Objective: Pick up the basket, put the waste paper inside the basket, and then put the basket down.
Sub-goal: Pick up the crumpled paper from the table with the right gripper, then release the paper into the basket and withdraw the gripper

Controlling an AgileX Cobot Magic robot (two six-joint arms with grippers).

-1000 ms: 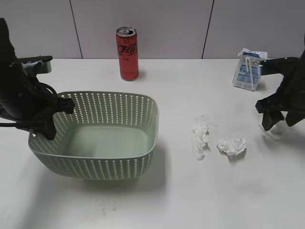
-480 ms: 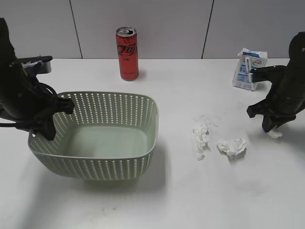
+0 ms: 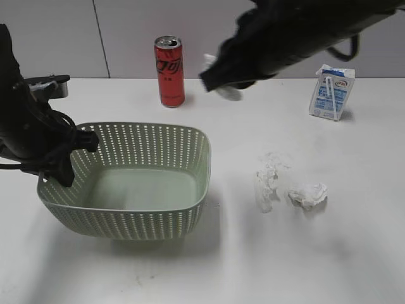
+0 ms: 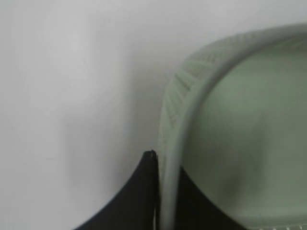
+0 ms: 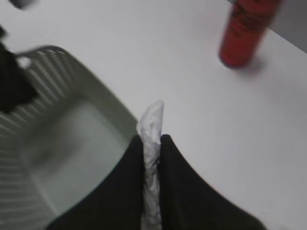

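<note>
At the left of the exterior view, the left claw is clamped on the rim of the basket at that basket's 9 o'clock side; the left wrist view shows one dark finger outside the wall and another inside it, with the rim pinched between them. The basket's left end looks raised off the tabletop, though how far cannot be judged. Its long axis runs from 9 to 3 o'clock across the view, mouth open and upward, and nothing lies inside it.

Toward the middle, the right claw is closed on one wad of waste paper, a strip of white tissue squeezed between its fingers in the right wrist view. It hangs in the air beside the red can, blurred. From this claw the basket's mouth lies toward 7 o'clock and lower, so the drop appears to depend on carrying the wad that way until it is over the opening.

At the right, two more wads rest on the tabletop at the basket's 3 o'clock, with the drink carton beyond them at about 1 o'clock. The right arm is the nearer one to both.
</note>
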